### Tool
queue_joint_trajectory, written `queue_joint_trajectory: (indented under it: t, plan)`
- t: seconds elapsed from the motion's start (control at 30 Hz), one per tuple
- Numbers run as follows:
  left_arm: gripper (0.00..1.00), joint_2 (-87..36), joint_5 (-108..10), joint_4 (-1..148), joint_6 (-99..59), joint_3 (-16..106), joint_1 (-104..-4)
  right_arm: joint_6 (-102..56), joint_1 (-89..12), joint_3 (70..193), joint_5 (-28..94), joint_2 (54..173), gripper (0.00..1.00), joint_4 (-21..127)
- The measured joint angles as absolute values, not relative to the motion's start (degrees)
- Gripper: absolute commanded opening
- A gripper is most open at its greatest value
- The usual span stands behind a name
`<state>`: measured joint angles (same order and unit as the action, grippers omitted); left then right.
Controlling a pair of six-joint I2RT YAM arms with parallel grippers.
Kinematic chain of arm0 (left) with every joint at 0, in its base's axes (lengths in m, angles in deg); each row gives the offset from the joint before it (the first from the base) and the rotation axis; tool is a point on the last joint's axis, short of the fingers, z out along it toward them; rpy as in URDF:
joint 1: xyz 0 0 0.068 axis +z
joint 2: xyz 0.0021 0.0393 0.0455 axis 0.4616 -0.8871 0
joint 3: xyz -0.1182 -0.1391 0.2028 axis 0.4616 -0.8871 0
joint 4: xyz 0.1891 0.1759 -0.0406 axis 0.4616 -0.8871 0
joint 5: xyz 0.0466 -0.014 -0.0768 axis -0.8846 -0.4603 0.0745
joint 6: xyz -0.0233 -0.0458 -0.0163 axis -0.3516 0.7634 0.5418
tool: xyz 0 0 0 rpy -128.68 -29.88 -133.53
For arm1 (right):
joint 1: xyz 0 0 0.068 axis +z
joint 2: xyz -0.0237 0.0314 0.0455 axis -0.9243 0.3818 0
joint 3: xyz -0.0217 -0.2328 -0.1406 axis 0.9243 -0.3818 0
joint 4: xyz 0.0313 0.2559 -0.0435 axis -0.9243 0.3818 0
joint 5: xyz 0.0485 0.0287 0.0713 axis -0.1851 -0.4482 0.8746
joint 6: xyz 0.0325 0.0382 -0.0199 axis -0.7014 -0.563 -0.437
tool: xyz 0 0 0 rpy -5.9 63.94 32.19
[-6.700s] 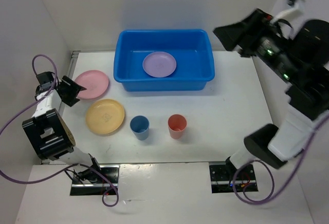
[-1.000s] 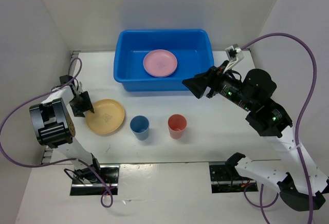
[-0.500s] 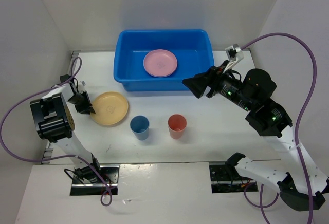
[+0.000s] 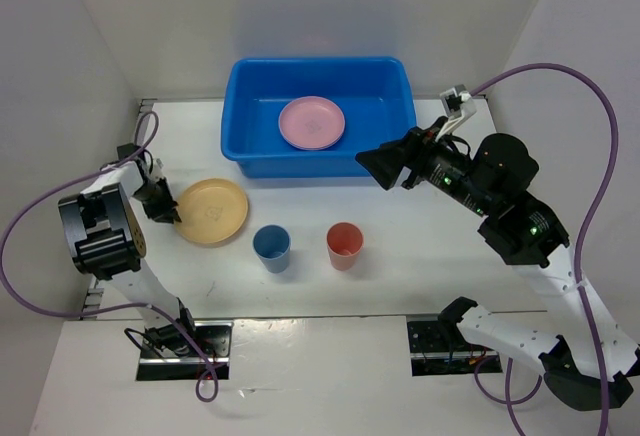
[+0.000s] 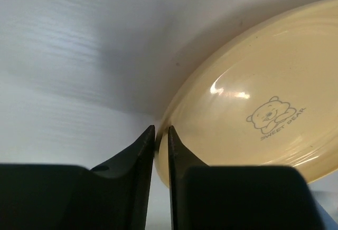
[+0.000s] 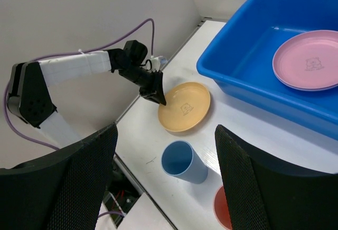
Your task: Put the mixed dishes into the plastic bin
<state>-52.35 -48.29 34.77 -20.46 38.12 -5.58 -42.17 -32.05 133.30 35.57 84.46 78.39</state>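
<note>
The yellow-orange plate is left of the blue cup, its left rim pinched between the fingers of my left gripper, which is shut on it. A pink plate lies inside the blue plastic bin. The blue cup and the coral red cup stand upright on the table. My right gripper hangs open above the table, off the bin's front right corner, holding nothing.
White walls close in the table on the left, back and right. The bin stands against the back wall. My left arm's purple cable loops along the left wall. The arm bases sit at the near edge.
Within the last second my left gripper closed on the yellow-orange plate's rim, and the plate shifted slightly toward the bin. Earlier, the pink plate went from the table into the bin.
</note>
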Motion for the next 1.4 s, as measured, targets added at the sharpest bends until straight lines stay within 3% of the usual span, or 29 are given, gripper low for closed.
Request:
queue_joint_trajectory:
  t: [0.73,1.03,1.4]
  plan:
    - [0.00,-42.41,-49.56,28.61,-16.64,47.34,-3.50,-42.26,-32.05,133.68,35.55,84.44,0.79,78.37]
    - [0.00,-35.61,-52.16,28.11,-12.61,55.41,-2.37,-42.28,-32.05,133.68,35.55,84.44,0.79,78.39]
    - [0.00,-37.97,-47.35,29.15,-5.38,68.55,-1.91,-42.28,-32.05,134.22,35.55,84.46,0.79,78.45]
